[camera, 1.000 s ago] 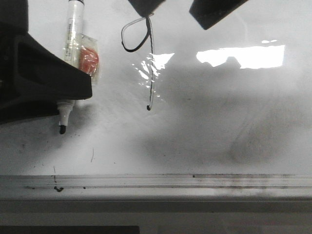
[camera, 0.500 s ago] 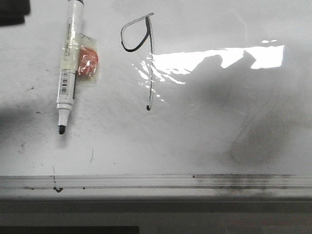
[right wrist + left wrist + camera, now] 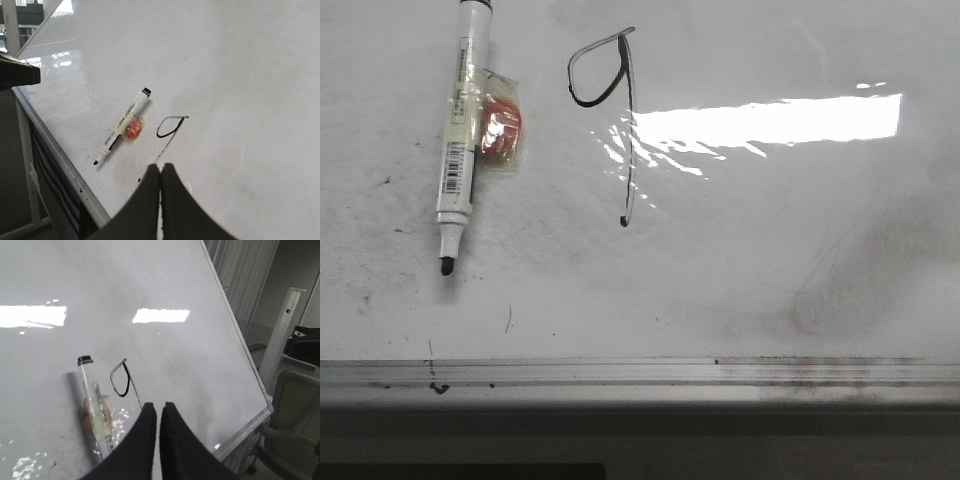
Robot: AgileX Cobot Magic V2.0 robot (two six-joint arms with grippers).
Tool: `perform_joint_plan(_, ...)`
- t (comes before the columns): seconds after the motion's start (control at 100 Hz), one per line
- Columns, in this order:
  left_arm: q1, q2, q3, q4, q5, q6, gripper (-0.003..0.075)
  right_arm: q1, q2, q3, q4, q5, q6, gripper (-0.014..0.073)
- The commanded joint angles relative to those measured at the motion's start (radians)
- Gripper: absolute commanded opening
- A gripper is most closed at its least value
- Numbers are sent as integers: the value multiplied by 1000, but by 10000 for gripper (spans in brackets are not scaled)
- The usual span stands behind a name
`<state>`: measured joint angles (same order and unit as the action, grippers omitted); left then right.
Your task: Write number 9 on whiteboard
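The number 9 (image 3: 615,105) is drawn in thin black line on the whiteboard (image 3: 770,250), with a rounded loop and a long tail ending in a dot. It also shows in the left wrist view (image 3: 121,382) and the right wrist view (image 3: 170,127). A white marker (image 3: 460,135), uncapped with its black tip toward the frame, lies on the board left of the 9. My left gripper (image 3: 159,407) is shut and empty, raised above the board. My right gripper (image 3: 160,169) is shut and empty, also raised. Neither gripper shows in the front view.
A small orange object in clear wrap (image 3: 500,128) lies against the marker. The silver frame strip (image 3: 640,372) edges the board at the front. An office chair (image 3: 295,425) and a white post (image 3: 282,345) stand beyond the board's edge.
Both arms have withdrawn out of the front view. Their shadows have faded from the board. The marker and the 9 stay where they were.
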<state>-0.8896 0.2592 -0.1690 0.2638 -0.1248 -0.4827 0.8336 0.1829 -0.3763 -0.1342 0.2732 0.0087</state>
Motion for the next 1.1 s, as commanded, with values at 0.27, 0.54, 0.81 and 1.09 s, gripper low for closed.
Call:
perform_joint_plan(0.27,1,-100,135,8,-96,-2,-20,-3,-180,145,-12,-17,2,-65)
perform_joint_plan(0.54,-1,-100,153,8,-94,-2,-20,-3,-179,145,-12,-24,2,-65)
perform_joint_plan(0.81,-1,-100,153,8,-94,-2,-20,-3,-179,145,-12,-24,2,-65)
perform_joint_plan(1.09,-1,-100,169,8,-94,-2,-20,-3,-179,145,-12,-24,2,-65)
